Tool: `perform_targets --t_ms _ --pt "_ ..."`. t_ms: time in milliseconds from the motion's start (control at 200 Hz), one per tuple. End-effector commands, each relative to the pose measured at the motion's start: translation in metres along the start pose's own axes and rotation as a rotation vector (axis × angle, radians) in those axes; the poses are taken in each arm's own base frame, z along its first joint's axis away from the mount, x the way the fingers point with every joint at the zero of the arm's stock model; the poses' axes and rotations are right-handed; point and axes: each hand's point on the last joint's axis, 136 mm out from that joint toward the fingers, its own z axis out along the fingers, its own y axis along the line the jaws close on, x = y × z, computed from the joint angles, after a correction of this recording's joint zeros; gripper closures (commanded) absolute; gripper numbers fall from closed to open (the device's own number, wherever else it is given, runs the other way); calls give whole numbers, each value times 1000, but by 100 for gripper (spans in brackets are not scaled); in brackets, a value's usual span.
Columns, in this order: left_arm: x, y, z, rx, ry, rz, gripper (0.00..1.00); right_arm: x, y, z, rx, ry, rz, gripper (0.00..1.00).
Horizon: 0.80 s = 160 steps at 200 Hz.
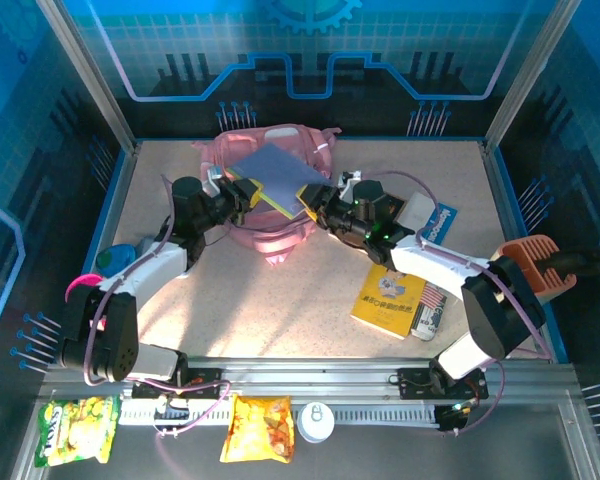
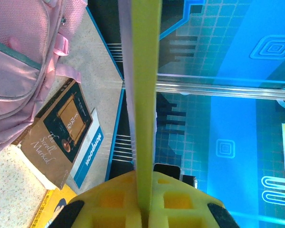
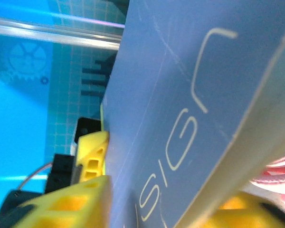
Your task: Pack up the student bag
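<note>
Blue book (image 3: 190,95), thin and stiff, is pinched edge-on in the left pincer (image 2: 141,209) while the right pincer (image 3: 166,190) brackets its cover; whether that grip bites I cannot tell. Beneath it the student bag (image 1: 270,238) lies far-centre on the surface (image 1: 330,310), soft and limp, likely best held by its zip rim.

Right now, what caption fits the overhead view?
Left pincer and right pincer flank a blue book over the pink student bag.
</note>
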Motion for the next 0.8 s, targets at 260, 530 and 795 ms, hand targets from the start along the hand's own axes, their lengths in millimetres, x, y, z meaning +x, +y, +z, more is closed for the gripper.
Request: perform_targets --t_ms 260,530,795 --pt "-7 50 -11 -346 45 284 54 -39 9 5 72 -70 -228 94" --pt "-28 95 -2 -587 112 459 27 -81 -8 -13 214 -146 -386 93" --pt "-7 137 17 -691 260 518 24 -96 -20 -19 222 -174 -381 91"
